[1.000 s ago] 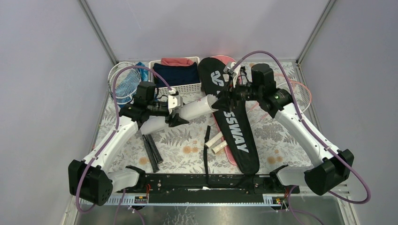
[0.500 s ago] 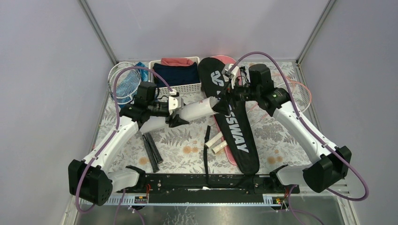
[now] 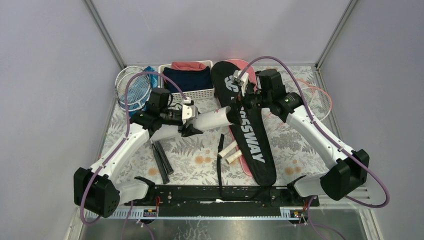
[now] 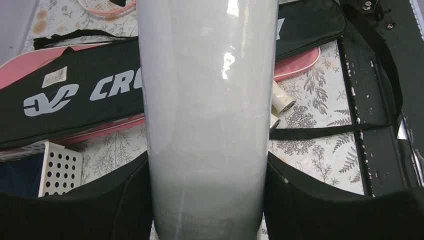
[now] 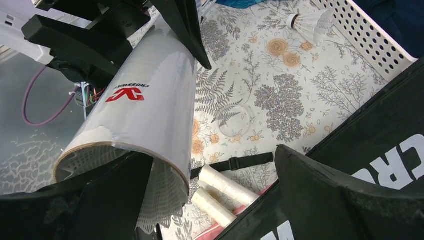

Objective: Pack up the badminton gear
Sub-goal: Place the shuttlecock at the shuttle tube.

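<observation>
white tube between black fingers, black bag behind

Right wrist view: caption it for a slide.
Open right hand at the mouth of the tube, which the left hand grips.

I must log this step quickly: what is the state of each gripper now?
Left gripper: closed on the shuttlecock tube.
Right gripper: open, holding nothing.

bkgd: plain lilac walls, metal corner posts, floral tablecloth, even light.
</observation>
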You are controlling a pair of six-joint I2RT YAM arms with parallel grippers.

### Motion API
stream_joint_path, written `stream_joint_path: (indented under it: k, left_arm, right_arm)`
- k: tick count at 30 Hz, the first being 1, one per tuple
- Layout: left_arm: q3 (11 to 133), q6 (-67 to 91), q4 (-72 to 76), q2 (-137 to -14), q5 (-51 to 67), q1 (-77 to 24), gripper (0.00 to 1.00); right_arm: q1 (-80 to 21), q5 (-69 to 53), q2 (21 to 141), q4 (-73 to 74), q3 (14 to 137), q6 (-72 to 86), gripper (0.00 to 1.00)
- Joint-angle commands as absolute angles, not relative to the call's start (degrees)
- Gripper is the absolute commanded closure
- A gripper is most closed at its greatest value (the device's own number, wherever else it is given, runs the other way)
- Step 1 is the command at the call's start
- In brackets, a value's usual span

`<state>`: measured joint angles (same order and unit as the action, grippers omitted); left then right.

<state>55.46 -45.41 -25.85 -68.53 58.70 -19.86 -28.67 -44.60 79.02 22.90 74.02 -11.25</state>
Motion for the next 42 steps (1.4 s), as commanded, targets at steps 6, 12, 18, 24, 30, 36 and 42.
stream_joint_path:
  k: [6,12,18,24,30,36,42]
  left_arm:
    - [55.4,-50.9,-25.9,-67.6,58.0,-20.0,0.47]
    - [55.8,-51.7,-26.3,-68.1,58.9,-20.1,0.47]
    - [56.2,-53.6,-28.5,-68.7,60.4,-20.6,0.46]
    - [56.4,-53.9,-28.5,-69.1,58.9,-20.7,0.47]
    - [56.1,-54.7,-28.5,-69.2,57.1,-20.7,0.47]
    - [55.9,-54.8,-28.5,-69.1,56.2,-20.7,0.47]
    - [55.8,-54.7,-28.5,-69.1,56.1,-20.6,0.46]
  right_arm:
    - [-29.9,-44.9,79.5,24.1,75.3,-13.7,0.0]
    - [-30.0,-44.9,79.8,22.7,73.7,-13.7,0.0]
    - [-31.1,-45.6,81.2,19.7,71.5,-13.3,0.0]
    - [-31.5,-43.9,80.9,22.0,74.0,-15.6,0.0]
    - [-31.5,-40.8,78.4,26.4,76.6,-19.0,0.0]
    - [-31.3,-37.9,75.7,28.9,76.7,-21.2,0.0]
    - [-30.9,-35.7,73.0,28.9,75.6,-21.4,0.0]
